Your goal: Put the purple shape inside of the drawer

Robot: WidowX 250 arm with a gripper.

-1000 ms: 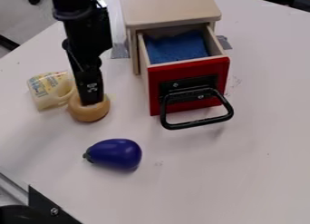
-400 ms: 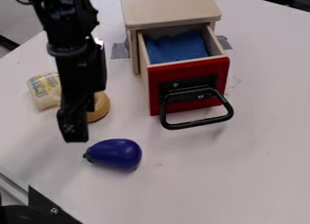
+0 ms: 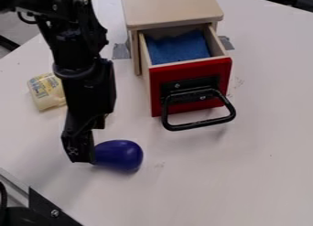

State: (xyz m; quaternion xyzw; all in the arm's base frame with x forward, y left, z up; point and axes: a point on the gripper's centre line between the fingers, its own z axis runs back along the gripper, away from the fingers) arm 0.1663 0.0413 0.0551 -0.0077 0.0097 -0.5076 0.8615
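Camera view, and we're looking down on the broad white counter [image 3: 238, 179], which carries everything in play. Down from the top comes the black arm [image 3: 79, 51], and it's swung on nicely in the last second, lower across the counter and nearer to us. Next to it sits the pale wooden cabinet [image 3: 171, 10], and it hasn't budged. Out in front hangs its red-faced drawer [image 3: 191, 71], pulled open, blue material [image 3: 177, 47] inside, black handle [image 3: 200, 125] sticking out toward us; it was open before and it's open now, so I'd say the way in is ready!

And here's the news: the hand [image 3: 83, 154] has come right down to the purple shape [image 3: 124, 154], covering one end of it from where I stand. Touching, or just beside? I can't tell. Is that hand wide, narrow, or already gripping? Can't tell that either. The shape itself is lying on its side on the counter, outside the drawer, just where it was a moment ago. So the pick-up looks like the business in hand, with the carry still ahead. That smooth, rounded body might roll if it's nudged! Off behind the arm, the little cream bottle [image 3: 46, 91] lies undisturbed.
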